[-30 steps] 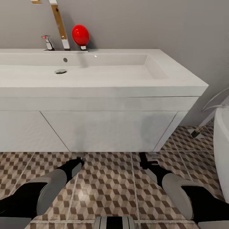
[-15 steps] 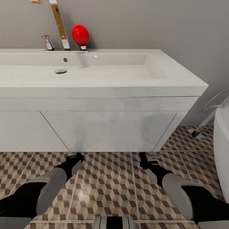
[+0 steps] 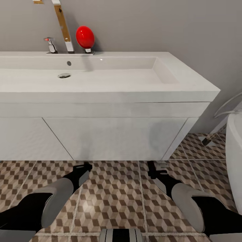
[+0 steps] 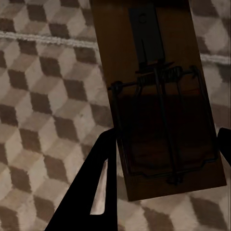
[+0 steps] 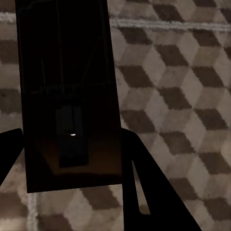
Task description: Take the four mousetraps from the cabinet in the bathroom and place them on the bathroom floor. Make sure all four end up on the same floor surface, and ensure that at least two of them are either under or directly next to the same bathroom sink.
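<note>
Now both sets of fingers are gripping: left gripper (image 4: 161, 154) clamps one mousetrap (image 4: 159, 101), right gripper (image 5: 72, 159) another mousetrap (image 5: 67, 91), low over the bathroom floor (image 3: 114, 198) with the bathroom sink (image 3: 101, 84) at twelve o'clock. You're placing; next, lower and release.

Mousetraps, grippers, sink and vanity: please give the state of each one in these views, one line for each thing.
Mousetrap at the left gripper: between the jaws, over the tiled floor; whether it rests on the tiles is unclear.
Mousetrap at the right gripper: between the jaws, in dark shadow.
Left gripper: low by the vanity's bottom edge; grip unclear.
Right gripper: low by the vanity; grip unclear.
Sink: dry, tap not running.
Vanity: fronts closed.
</note>
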